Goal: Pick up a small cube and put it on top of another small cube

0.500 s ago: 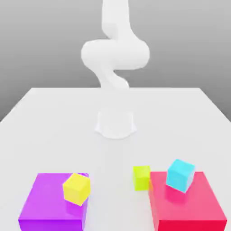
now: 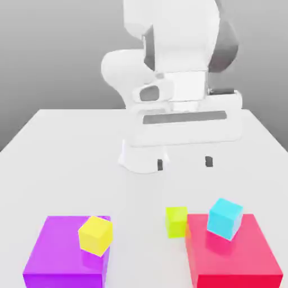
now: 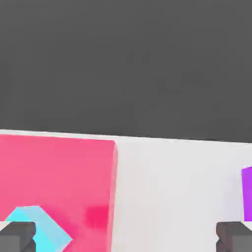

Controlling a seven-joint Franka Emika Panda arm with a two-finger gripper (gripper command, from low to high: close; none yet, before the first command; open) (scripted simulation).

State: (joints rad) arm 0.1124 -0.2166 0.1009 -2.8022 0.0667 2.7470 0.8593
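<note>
We see the gripper (image 2: 184, 162) up high, fingers wide apart, with nothing in them. The little lime cube (image 2: 176, 222) is lower down, nearer the front edge of the white table (image 2: 140, 197). It sits just beside the red block (image 2: 233, 247), by the side facing the purple block (image 2: 67, 247).

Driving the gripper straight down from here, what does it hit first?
Probably the red block or the cyan cube on it: one finger of the open gripper hangs roughly over that side. Depth is unclear, so I can't say which comes first.
</note>
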